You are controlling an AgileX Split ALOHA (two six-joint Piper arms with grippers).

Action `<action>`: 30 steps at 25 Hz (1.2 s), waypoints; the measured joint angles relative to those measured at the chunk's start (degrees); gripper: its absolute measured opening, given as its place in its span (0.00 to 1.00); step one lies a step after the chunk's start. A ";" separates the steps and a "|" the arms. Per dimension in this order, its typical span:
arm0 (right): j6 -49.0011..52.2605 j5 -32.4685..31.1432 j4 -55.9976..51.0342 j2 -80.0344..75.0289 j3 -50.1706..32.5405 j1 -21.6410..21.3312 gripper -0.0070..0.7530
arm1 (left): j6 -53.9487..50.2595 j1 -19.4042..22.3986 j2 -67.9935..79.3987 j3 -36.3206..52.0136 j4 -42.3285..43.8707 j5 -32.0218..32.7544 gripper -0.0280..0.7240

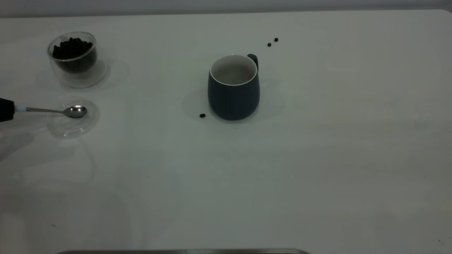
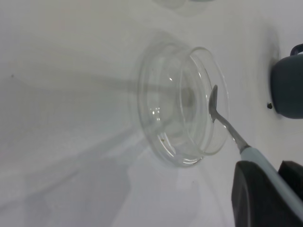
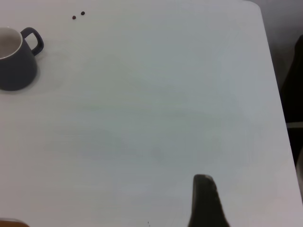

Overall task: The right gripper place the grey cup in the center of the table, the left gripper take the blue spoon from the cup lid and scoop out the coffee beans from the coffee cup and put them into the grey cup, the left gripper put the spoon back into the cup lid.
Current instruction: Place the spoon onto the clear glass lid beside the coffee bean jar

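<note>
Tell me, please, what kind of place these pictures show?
Probably a robot test bench, not a kitchen: a bare plain white table, a black left gripper holding a small blue-handled metal spoon, few staged props.

grey cup (image 1: 233,97): dark blue-grey, white rim | coffee beans (image 1: 72,47): black-brown | table (image 1: 317,158): white

Grey mug mid-table, spoon over lid
The grey cup (image 1: 233,88) stands upright; the blue spoon (image 1: 56,110) hangs over the cup lid (image 1: 72,118) near the table's (image 1: 317,169) left edge.
</note>
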State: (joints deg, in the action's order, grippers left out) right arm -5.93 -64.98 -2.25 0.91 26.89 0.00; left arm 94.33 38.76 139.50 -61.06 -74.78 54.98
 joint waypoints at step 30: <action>0.00 0.00 0.00 0.00 0.00 0.00 0.62 | -0.19 0.00 0.05 0.00 -2.71 -1.40 0.48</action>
State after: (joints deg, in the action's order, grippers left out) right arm -5.93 -64.98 -2.25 0.91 26.89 0.00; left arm 94.15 38.76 139.55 -61.06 -77.49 53.58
